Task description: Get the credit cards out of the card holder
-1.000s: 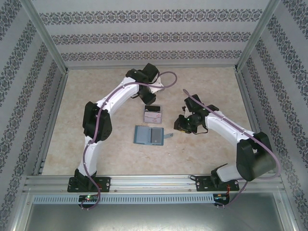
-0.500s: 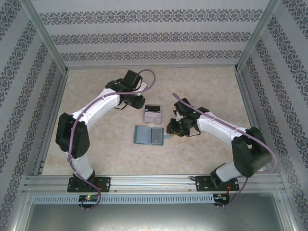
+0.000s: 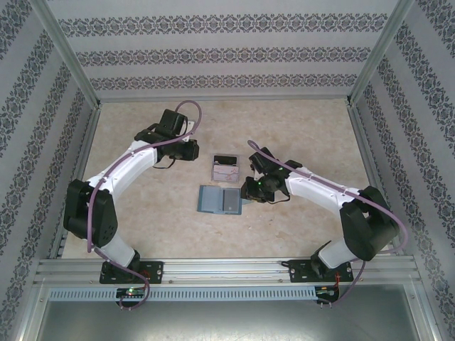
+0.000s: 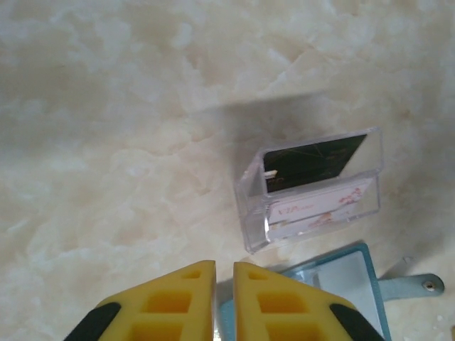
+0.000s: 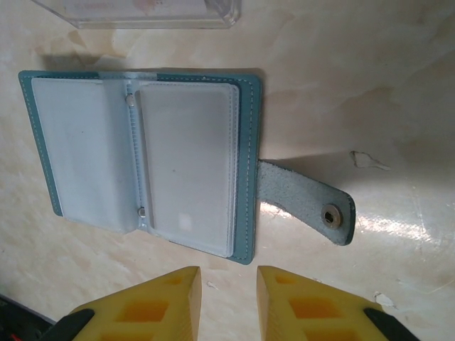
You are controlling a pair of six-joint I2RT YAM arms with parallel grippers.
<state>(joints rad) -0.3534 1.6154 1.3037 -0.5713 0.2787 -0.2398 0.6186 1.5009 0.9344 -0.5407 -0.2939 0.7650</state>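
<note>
left gripper (image 4: pixel 225 266) backed away from the card holder (image 5: pixel 142 163), nearly closed, empty — right gripper (image 5: pixel 227 273) beside it, ajar, empty; credit cards (image 4: pixel 316 206) just beyond, in clear tray (image 4: pixel 250 213); lowering might snag its tab (image 5: pixel 306 202).

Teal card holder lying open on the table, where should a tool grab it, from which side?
Likely its snap tab: the teal fold-open card holder lies flat on the marbled table, while this strap juts out sideways. Approach from the right arm's side.
</note>
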